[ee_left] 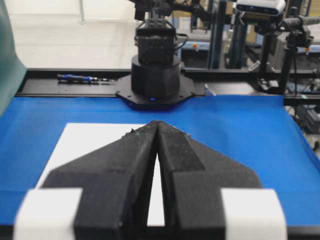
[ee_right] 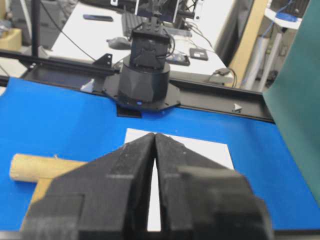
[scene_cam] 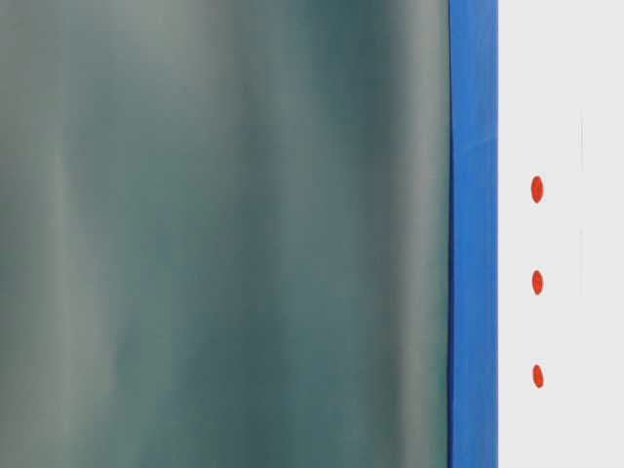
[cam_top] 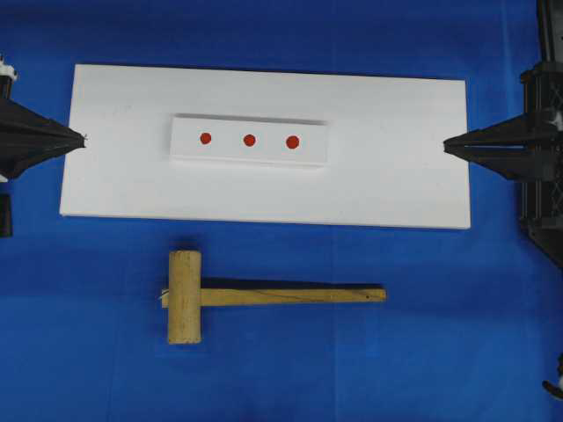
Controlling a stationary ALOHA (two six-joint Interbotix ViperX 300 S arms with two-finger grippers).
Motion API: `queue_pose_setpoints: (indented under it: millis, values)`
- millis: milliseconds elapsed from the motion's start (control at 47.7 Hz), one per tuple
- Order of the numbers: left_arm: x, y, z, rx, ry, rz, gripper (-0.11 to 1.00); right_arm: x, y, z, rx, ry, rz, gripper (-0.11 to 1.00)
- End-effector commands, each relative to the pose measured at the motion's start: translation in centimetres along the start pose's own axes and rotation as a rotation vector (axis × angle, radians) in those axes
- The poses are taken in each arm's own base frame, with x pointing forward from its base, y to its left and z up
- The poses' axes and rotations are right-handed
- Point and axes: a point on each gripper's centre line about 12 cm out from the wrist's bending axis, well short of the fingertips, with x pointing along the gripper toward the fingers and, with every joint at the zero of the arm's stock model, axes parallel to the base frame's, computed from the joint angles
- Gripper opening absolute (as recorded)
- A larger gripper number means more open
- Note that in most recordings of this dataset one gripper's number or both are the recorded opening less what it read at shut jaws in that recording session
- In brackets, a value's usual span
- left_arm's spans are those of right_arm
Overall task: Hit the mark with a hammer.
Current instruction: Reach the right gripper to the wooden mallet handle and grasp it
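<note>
The hammer point(cam_top: 255, 297), a light wooden mallet, lies flat on the blue cloth in front of the white board point(cam_top: 387, 176), head to the left and handle pointing right. Part of it shows at the lower left of the right wrist view as hammer point(ee_right: 37, 167). Three red marks point(cam_top: 249, 140) sit in a row on a raised white strip in the board's middle, and show as marks point(scene_cam: 537, 283) in the table-level view. My left gripper point(cam_top: 84, 138) hangs at the board's left edge, shut and empty. My right gripper point(cam_top: 447, 143) is at the right edge, also shut and empty.
Blue cloth point(cam_top: 440, 352) covers the table around the board. A dark green curtain point(scene_cam: 224, 234) fills most of the table-level view. Each wrist view faces the opposite arm's black base point(ee_left: 154, 75), with a black rail behind it.
</note>
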Motion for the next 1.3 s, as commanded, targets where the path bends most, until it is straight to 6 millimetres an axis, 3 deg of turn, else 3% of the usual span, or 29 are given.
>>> queue_pose_setpoints:
  millis: [0,126,315,545,629,713,944,1279]
  values:
    - [0.4,-0.1,0.5,-0.005,-0.009,-0.007,0.02,0.5,0.0,0.4,0.002,-0.005,0.001,0.0]
    - [0.3,-0.3,0.5,-0.009,-0.009,-0.012,0.02,1.1,0.2,0.1,0.007,0.046,0.008,-0.06]
    - [0.4,-0.3,0.4,-0.006,-0.005,-0.013,0.02,2.6,1.7,0.0,0.048,0.088,0.075,-0.06]
    - [0.4,-0.3,0.2,-0.005,0.005,-0.013,0.02,6.4,4.1,-1.3,0.106,0.176,0.145,-0.03]
    - [0.4,-0.2,0.1,-0.007,0.006,-0.011,0.02,8.2,4.7,-2.5,0.128,0.234,0.151,0.06]
    - [0.4,-0.3,0.1,-0.008,0.008,-0.012,0.02,9.8,5.1,-3.9,0.15,0.29,0.146,0.22]
    - [0.3,-0.3,-0.1,-0.011,0.014,-0.012,0.02,14.3,6.9,-7.4,0.196,0.442,0.147,0.88]
    - [0.3,-0.3,-0.3,-0.013,0.02,-0.012,0.02,18.3,8.9,-13.9,0.29,0.516,0.102,0.86]
